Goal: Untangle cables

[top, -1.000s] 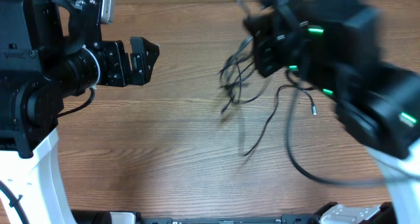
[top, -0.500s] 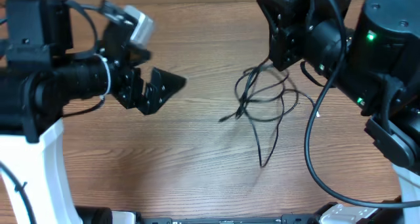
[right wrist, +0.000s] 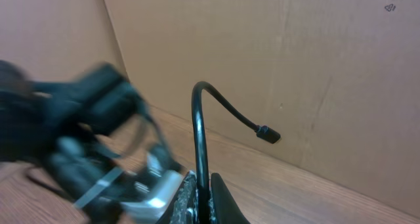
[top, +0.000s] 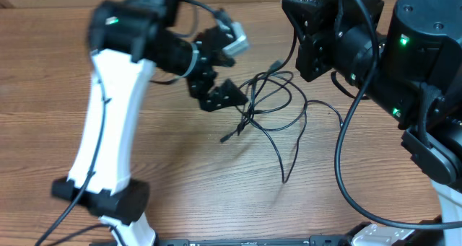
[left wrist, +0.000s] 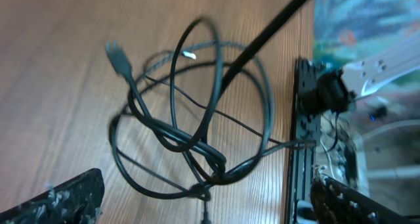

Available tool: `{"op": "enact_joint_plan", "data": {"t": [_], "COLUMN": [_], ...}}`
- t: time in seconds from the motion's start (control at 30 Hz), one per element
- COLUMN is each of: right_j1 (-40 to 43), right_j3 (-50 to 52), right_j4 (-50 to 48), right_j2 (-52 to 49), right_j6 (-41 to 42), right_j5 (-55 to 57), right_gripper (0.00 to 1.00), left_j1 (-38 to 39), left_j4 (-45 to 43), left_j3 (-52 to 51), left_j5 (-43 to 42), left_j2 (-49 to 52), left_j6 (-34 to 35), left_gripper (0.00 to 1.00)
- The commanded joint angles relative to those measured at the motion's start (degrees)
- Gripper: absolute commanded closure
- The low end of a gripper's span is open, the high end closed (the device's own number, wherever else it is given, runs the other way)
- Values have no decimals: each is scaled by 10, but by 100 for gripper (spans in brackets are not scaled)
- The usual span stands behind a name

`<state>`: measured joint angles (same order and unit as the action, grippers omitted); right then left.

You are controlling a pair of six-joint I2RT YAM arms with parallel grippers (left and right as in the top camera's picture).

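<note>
Cables point(top: 268, 105): we find one loose bunch of thin black cords on the worktop point(top: 180, 188), approx. centre, biased toward the far edge and the right side. Loops overlap and cross several times, so we cannot count the individual cords. One long, narrow loop runs from the bunch toward the near edge and stops short of it. A short tail points toward the near-left corner.

Left hand point(top: 222, 93): positioned just beside the left side of the bunch. The wrist view shows both fingers point(left wrist: 62, 199) spread wide at the bottom corners of frame, w/ the cables point(left wrist: 174, 140) lying ahead between them. Nothing gripped. Contact w/ the cords: none.

Right hand point(right wrist: 202, 203): near the far edge, right of centre, close to the bunch. Jaws are closed tight on one strand point(right wrist: 196, 125). It rises from between the fingers, arches over and ends in a plug end point(right wrist: 268, 133) hanging free in front of the cardboard wall point(right wrist: 275, 46). The left arm appears blurred in that view, lower left.

In the left wrist view a straight dark cord also leaves the bunch diagonally and exits at top of frame. Its far end is not visible.
</note>
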<state>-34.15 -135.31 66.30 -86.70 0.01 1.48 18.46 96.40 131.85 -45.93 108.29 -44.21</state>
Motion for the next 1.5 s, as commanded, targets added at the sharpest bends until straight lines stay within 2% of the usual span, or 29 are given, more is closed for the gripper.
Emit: {"op": "enact_joint_plan", "data": {"t": [0.0,0.03,0.13,0.17,0.2,0.33,0.37,0.4,0.53,0.63,0.7,0.73,0.8,0.83,0.87,0.97,1.1,1.27,1.3,1.33,1.37,1.43,1.47], "right_j1": [2,2,2,2,2,2,2,2,2,2,2,1,2,2,2,2,2,5,12,25,40,75,93], "right_j3": [-6,-6,-6,-6,-6,-6,-6,-6,-6,-6,-6,-6,-6,-6,-6,-6,-6,-6,-6,-6,-6,-6,-6], "right_j4": [2,6,13,16,17,22,22,22,22,23,26,29,33,36,38,43,49,66,70,75,78,85,91], "right_j2": [5,5,5,5,5,5,5,5,5,5,5,5,5,5,5,5,5,5,5,5,5,5,5], "right_j6": [-9,-9,-9,-9,-9,-11,-11,-11,-11,-11,-12,-15,-20,-20,-20,-20,-20,-8,7,26,40,66,76], "right_j5": [0,0,0,0,0,0,0,0,0,0,0,0,3,9,15,19,19,65,82,96,98,97,94], "right_gripper": [96,96,96,96,96,96,96,96,96,96,96,96,96,96,96,96,96,95,89,74,42,4,0], "left_j1": [21,27,38,40,41,41,41,41,41,41,41,42,43,44,46,54,66,53,42,29,15,-17,-35], "left_j4": [-4,-8,-18,-21,-24,-38,-42,-43,-72,-99,-111,-114,-116,-115,-112,-108,-108,-111,-103,-92,-84,-71,-68], "left_j3": [-2,-2,-2,-2,-2,-2,-1,0,0,0,0,0,0,0,0,-2,-2,22,37,57,75,113,131], "left_j5": [15,16,15,15,15,0,-8,-16,-75,-110,-123,-127,-126,-126,-126,-123,-120,-60,-38,-18,-3,20,35], "left_j2": [38,53,84,92,98,106,105,104,102,102,102,102,102,102,102,102,102,91,85,74,63,37,23], "left_j6": [-38,-38,-38,-38,-35,-32,-31,-32,-37,-38,-38,-38,-38,-35,-34,-32,-26,92,115,139,162,207,235], "left_gripper": [9,28,40,53,60,48,40,37,28,28,34,44,73,83,89,96,96,96,96,96,96,96,96]}}
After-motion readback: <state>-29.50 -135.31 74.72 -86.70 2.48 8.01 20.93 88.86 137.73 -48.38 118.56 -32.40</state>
